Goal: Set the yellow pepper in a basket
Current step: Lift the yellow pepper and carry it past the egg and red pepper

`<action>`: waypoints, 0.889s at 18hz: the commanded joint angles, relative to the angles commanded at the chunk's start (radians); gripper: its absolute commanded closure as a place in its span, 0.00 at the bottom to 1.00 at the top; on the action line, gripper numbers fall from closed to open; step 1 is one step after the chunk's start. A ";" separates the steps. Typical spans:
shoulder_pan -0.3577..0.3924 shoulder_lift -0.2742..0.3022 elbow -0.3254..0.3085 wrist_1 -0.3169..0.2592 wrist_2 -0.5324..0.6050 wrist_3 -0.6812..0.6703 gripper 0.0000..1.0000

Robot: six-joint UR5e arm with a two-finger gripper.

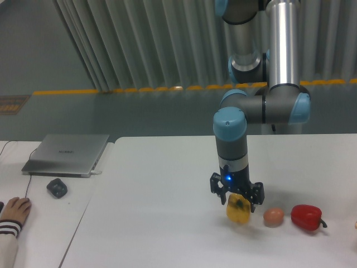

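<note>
The yellow pepper (238, 211), blocky with a short green stem, rests on the white table (162, 218) right of centre near the front. My gripper (237, 200) hangs straight down over it. Its dark fingers (254, 196) stand spread on either side of the pepper's top, and the tips are in view. The jaws look open around the pepper, which is not lifted. No basket is in view.
A tan egg (273, 217) lies just right of the pepper, and a red pepper (307, 218) beyond it. On the left side table are a closed laptop (67, 154), a dark mouse (57, 187) and a person's hand (14, 215). A pale sliver (355, 224) shows at the right edge.
</note>
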 joint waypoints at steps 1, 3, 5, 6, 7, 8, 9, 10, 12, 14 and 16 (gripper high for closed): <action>0.003 0.003 0.005 -0.006 0.003 0.008 0.60; 0.009 0.015 0.005 -0.009 0.005 0.041 0.60; 0.020 0.031 0.006 -0.011 0.005 0.080 0.60; 0.032 0.044 0.005 -0.014 0.005 0.095 0.60; 0.041 0.052 0.008 -0.021 0.005 0.112 0.60; 0.054 0.058 0.015 -0.032 0.005 0.138 0.60; 0.070 0.069 0.021 -0.050 0.006 0.182 0.59; 0.087 0.080 0.025 -0.075 0.008 0.249 0.59; 0.136 0.104 0.026 -0.113 0.011 0.432 0.59; 0.179 0.133 0.029 -0.161 0.011 0.591 0.59; 0.225 0.140 0.029 -0.198 0.011 0.733 0.58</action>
